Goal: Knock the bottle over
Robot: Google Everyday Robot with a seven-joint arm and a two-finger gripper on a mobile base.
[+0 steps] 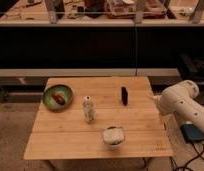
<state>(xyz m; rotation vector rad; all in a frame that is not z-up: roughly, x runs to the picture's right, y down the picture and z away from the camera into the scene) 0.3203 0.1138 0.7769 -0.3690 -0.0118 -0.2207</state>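
step: approach, not yet begun. tool [159,106] at the right edge of the table [140,122], well apart from the bottle [88,109]; open or closed: cannot tell. advice: come in between the bowl [113,135] and the black oblong [124,95], push sideways near the cap.
bottle: upright, left of table centre, near the green plate [58,96]; slim, clear, whitish cap, pale label.

Whitish jaws by the tan table's [140,132] right edge, clear bottle [88,109], green plate [49,93].
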